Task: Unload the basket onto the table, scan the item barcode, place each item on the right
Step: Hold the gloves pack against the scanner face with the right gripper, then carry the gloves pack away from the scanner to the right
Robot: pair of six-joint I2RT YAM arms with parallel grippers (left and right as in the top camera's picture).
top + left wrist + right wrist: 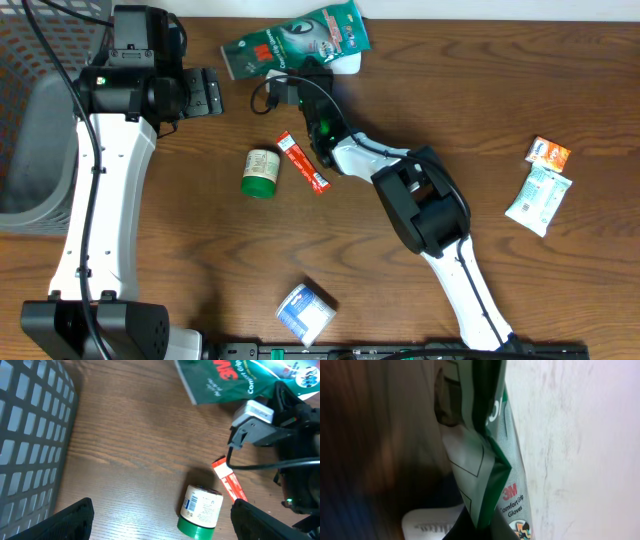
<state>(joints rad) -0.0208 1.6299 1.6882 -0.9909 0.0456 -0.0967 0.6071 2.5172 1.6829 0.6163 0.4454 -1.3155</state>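
A green 3M Comfort Grip Gloves package [295, 45] lies at the table's far edge. My right gripper [300, 80] is shut on its lower edge. In the right wrist view the package [492, 460] stands edge-on, pinched between the dark jaws of the right gripper [485, 527], and no barcode shows on it. My left gripper [207, 92] hovers to the left of the package, open and empty. In the left wrist view the left gripper [160, 525] has its fingers wide apart, with the package [235, 377] at top right.
A jar with a green lid [261, 172] lies on its side, a barcode on its label [190, 503]. Beside it is a red sachet [302, 162]. A grey basket [30, 120] stands at left. A blue-white can [306, 311] sits near the front. An orange packet [549, 152] and a white-green packet [538, 198] lie right.
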